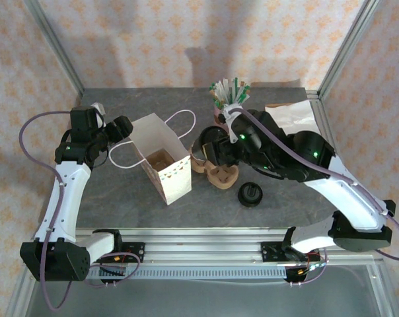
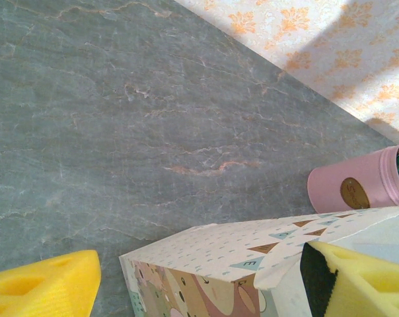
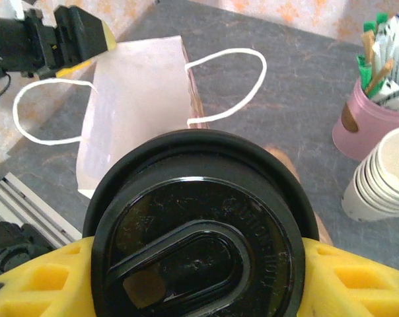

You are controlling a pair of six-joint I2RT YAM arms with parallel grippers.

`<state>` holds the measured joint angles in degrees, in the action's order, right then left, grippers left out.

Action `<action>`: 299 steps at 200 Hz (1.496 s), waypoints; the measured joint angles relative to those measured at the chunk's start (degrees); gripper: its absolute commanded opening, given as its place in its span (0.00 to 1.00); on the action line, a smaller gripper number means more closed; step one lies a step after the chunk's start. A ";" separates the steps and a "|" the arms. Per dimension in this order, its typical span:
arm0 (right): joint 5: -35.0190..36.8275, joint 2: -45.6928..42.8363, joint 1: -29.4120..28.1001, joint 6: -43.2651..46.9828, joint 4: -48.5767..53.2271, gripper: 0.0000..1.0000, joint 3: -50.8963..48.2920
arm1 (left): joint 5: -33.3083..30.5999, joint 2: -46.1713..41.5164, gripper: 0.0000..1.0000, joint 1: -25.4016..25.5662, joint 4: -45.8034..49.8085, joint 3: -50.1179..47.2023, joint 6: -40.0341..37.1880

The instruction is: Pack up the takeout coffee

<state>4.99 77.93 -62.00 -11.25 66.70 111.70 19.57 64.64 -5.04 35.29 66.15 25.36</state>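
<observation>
The takeout coffee [image 3: 198, 254] faces the right wrist view lid-first, its round black lid wedged between two yellow fingers [image 3: 361, 281]; the cup body is hidden. My right gripper [image 3: 199, 281] is shut on it. From above, the coffee [image 1: 209, 137] hangs just right of the open white paper bag [image 1: 163, 165], with the right gripper [image 1: 214, 148] to the right of it. My left gripper [image 1: 123, 127] is at the bag's far left rim. It stands open, its fingers spread wide. One yellow finger [image 2: 358, 277] rests against the bag's [image 2: 252, 257] folded flap and the other finger [image 2: 44, 287] is off to the side.
A pink cup [image 1: 226, 105] of sticks and sachets stands at the back. A stack of white cups [image 3: 381, 178] is beside it. A brown cardboard carrier [image 1: 219, 175] and a loose black lid piece [image 1: 250, 194] lie right of the bag. White paper [image 1: 293, 115] lies back right.
</observation>
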 measured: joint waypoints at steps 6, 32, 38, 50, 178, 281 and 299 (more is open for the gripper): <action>0.00 0.96 0.00 0.31 -0.22 0.59 0.98 | 0.00 0.00 0.81 0.00 0.00 0.00 0.00; -0.20 6.03 0.00 1.38 -0.81 0.59 5.64 | 0.44 0.00 0.81 0.00 0.00 0.00 0.00; -0.31 7.26 0.00 1.53 -0.94 0.59 6.69 | 0.72 0.00 0.81 0.00 0.00 0.00 0.02; -0.68 9.86 0.00 1.92 -1.20 0.59 8.81 | 1.16 0.00 0.81 0.00 -0.09 -0.09 0.02; -4.59 29.22 -0.33 2.32 3.52 0.58 30.23 | 2.54 -2.01 0.80 3.78 -0.52 -1.36 1.46; -4.74 39.45 -0.33 2.29 11.08 0.58 35.52 | 2.23 -6.56 0.79 10.40 -0.85 -4.57 5.77; -4.76 40.83 -0.33 2.27 12.04 0.58 36.35 | 2.25 -8.09 0.75 11.50 -0.92 -4.96 7.37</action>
<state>0.23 118.76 -62.33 -8.97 78.74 148.05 21.82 56.55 6.46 34.37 61.19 32.73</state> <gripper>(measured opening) 0.608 0.773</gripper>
